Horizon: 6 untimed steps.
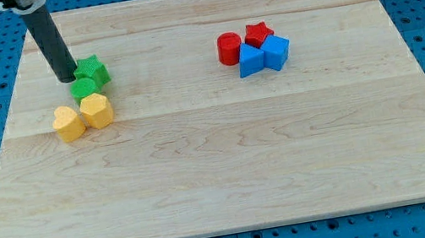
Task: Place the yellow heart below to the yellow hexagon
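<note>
Yellow heart [69,124] and yellow hexagon [96,110], on the left part of my board.

Heart: small solid yellow block lying flat, lobes toward the view's left, point toward the right. It sits at the view's left of the hexagon, just slightly lower, the two side by side and touching or very nearly so. Hexagon: same yellow, flat on one broad face, six-sided top showing, set right below a green block.

Bright, even light from overhead washes the pale wooden board [218,152], with no glare. Shadows are soft and short, hugging each block's base. Focus is sharp throughout, edges barely distorted.
</note>
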Available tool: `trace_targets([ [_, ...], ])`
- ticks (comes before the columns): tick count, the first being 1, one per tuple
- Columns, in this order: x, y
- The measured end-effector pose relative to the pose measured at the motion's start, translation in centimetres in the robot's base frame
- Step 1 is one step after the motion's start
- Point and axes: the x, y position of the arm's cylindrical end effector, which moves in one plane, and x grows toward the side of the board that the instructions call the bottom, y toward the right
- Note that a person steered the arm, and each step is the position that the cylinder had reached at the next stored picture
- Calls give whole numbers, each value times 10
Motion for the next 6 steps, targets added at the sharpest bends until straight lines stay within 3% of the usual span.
trace_targets([
  [2, 16, -14],
  [6, 96, -13],
])
